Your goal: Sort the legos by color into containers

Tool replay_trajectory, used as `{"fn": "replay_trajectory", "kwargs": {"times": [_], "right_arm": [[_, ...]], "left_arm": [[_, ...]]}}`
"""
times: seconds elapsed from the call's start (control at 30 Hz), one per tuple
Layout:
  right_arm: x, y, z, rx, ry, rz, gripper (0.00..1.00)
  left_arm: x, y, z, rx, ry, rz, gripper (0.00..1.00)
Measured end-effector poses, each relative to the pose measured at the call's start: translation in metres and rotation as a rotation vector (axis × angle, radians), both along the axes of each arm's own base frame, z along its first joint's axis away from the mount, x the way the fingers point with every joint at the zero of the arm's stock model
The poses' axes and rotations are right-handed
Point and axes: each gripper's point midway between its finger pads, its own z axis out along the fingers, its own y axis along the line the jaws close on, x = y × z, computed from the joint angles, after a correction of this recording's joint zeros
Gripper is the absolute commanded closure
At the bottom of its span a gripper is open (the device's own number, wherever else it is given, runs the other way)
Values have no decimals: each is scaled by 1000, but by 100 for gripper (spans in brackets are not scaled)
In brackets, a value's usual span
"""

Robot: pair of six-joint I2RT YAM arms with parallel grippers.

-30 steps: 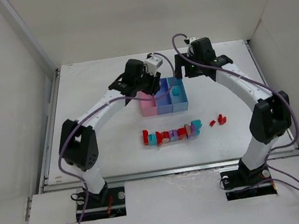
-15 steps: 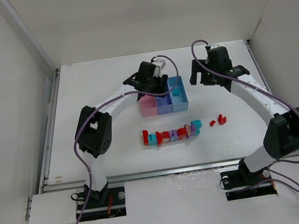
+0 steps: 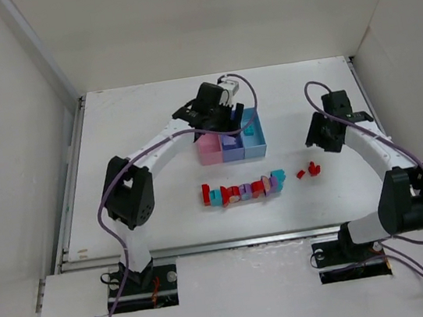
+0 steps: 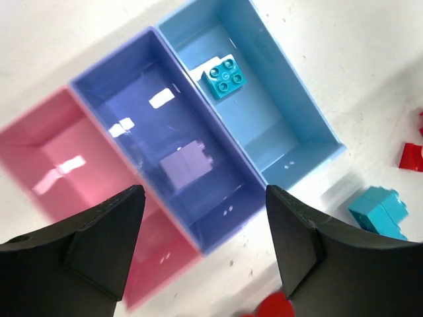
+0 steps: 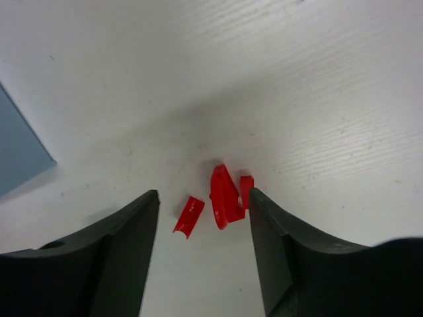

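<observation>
Red, purple and teal plastic, listed first by what is hard to see, then by position.

Obscured or cut off:
- From above, the row of bricks [image 3: 241, 191] on the bench [image 3: 138, 137] is a pressed-together run of red, teal and purple. Single bricks cannot be separated.
- In the left wrist view, a red fragment [image 4: 268, 307] at the lower edge is half hidden behind the finger on the view's right.
- A second red scrap [image 4: 414, 156] is cut by the frame edge.
- Part of the pink bin [image 4: 46, 155] is covered by a finger.
- In the right wrist view, only a dull blue bin corner [image 5: 18, 155] enters from the left.

Entry, left gripper [image 4: 201, 198]:
- Its jaws are apart with nothing between them, and it hangs over the three joined bins.
- The purple brick [image 4: 187, 165] lies on the purple bin's floor, beneath the gap and just ahead of the fingertips.
- The teal brick [image 4: 225, 77] lies in the light-blue bin [image 4: 310, 125], farther ahead, toward the finger on the view's right.
- The loose teal brick [image 4: 383, 208] sits on the bench outside that finger, near the light-blue bin's corner.

Entry, right gripper [image 5: 203, 198]:
- Its jaws are apart and grip nothing, low over the bench.
- The red pieces [image 5: 228, 195] lie on the bench between the fingers. A small chip sits nearer the finger on the view's left, and a larger cluster sits just beside the other finger.
- The cluster does not touch that finger.
- The bins are well apart from this gripper.
</observation>
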Motion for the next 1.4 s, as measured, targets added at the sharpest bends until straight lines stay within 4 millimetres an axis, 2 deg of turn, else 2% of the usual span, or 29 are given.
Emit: {"fn": "replay_trajectory", "kwargs": {"times": [0.03, 0.07, 0.2, 0.3, 0.43, 0.47, 0.5, 0.57, 0.67, 0.9, 0.97, 1.03, 1.13, 1.2, 1.27, 1.33, 1.4], "right_arm": [[-6, 0, -5, 1, 23, -2, 43], [-10, 0, -10, 3, 39, -5, 45], [-31, 3, -33, 19, 112, -6, 45], [-41, 4, -44, 23, 152, -7, 50], [-43, 4, -59, 25, 204, -3, 63], [-44, 5, -63, 25, 216, 0, 72], [-45, 5, -66, 25, 224, 1, 76], [-44, 5, -68, 26, 225, 2, 82], [-43, 7, -68, 27, 219, 11, 98], [-37, 15, -63, 39, 199, 50, 100], [-27, 25, -49, 21, 156, 111, 100], [-10, 47, -21, -18, 58, 217, 100], [17, 104, 52, -49, -217, 409, 100], [23, 141, 100, -12, -395, 516, 100], [26, 162, 141, 41, -538, 584, 100], [30, 177, 166, 104, -625, 638, 100], [36, 194, 173, 169, -655, 710, 100]], "left_arm": [[-1, 4, 2, 15, -6, 1, 29], [-3, 7, 19, 9, -34, 0, 29], [-9, 26, 62, -10, -112, 9, 30], [-11, 42, 78, -12, -139, 32, 30], [-7, 62, 73, 15, -128, 72, 30], [-7, 66, 68, 26, -118, 80, 30], [-7, 70, 64, 35, -106, 86, 30], [-10, 73, 58, 50, -88, 88, 30], [-12, 73, 57, 54, -83, 86, 30], [-11, 74, 57, 64, -90, 75, 37], [-11, 76, 56, 71, -92, 73, 38], [-10, 78, 55, 75, -92, 77, 40], [-9, 87, 48, 90, -76, 93, 41], [-9, 95, 42, 98, -62, 106, 42], [-11, 102, 38, 105, -48, 107, 42], [-14, 105, 37, 107, -47, 90, 42], [-19, 106, 38, 110, -55, 57, 43]]}}
